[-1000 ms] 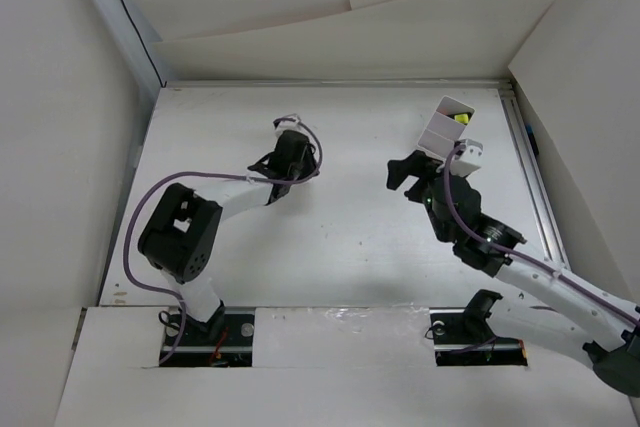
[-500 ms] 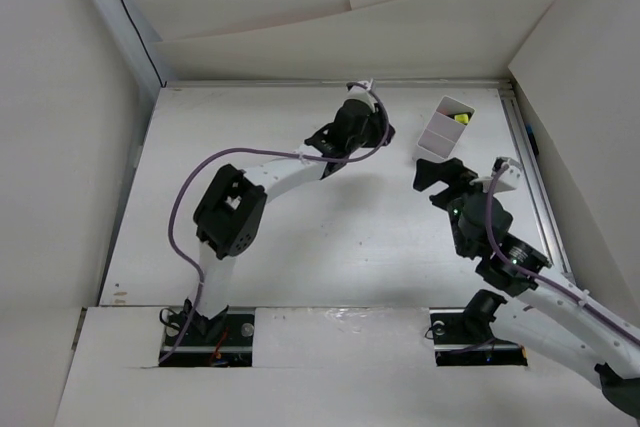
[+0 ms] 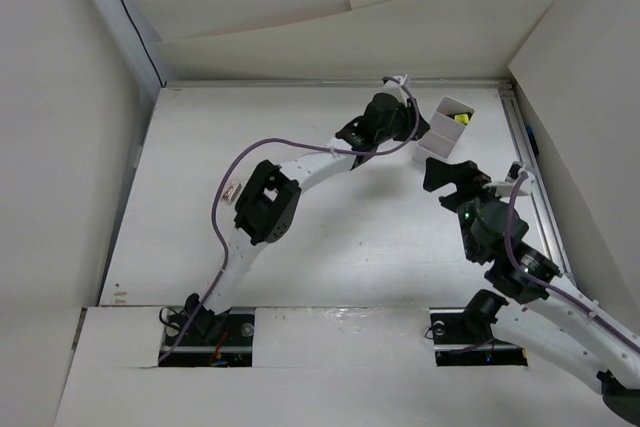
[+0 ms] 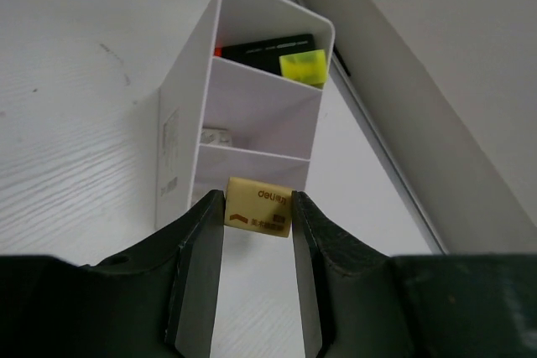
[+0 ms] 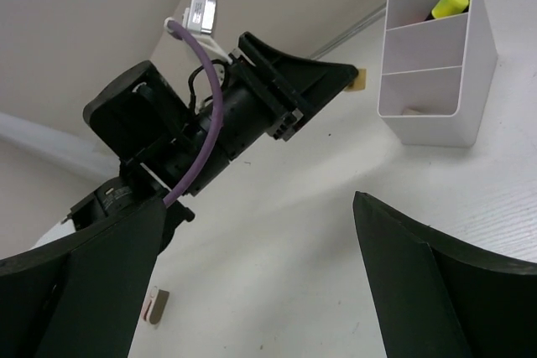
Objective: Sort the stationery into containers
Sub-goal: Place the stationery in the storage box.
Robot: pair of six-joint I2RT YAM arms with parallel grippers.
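- Closest in, the right claw (image 5: 258, 207) hangs spread wide with nothing in it, short of the tray and out of the way of the drop.
- Off to the left, a small pinkish eraser (image 3: 232, 190) lies loose on the table (image 3: 330, 247), well apart from everything else.
- Here's the action: the left claw (image 4: 256, 217) pinches a tan eraser (image 4: 260, 204) by its two sides, right at the near end of the tray (image 4: 178, 157).
- To do this well, I'd carry it forward until it sits fully over one pocket and clear of the dividers. Then keep it level, ease the grip off, and lift straight up without nudging that light tray.
- Nearest pocket: a small tan scrap (image 5: 411, 111) seems to sit at the bottom.
- Middle pocket: one small pale piece (image 4: 218, 134) against the left wall.
- Far pocket: a black highlighter (image 4: 268, 49) with a yellow cap, and something red beside it, too hidden to name.
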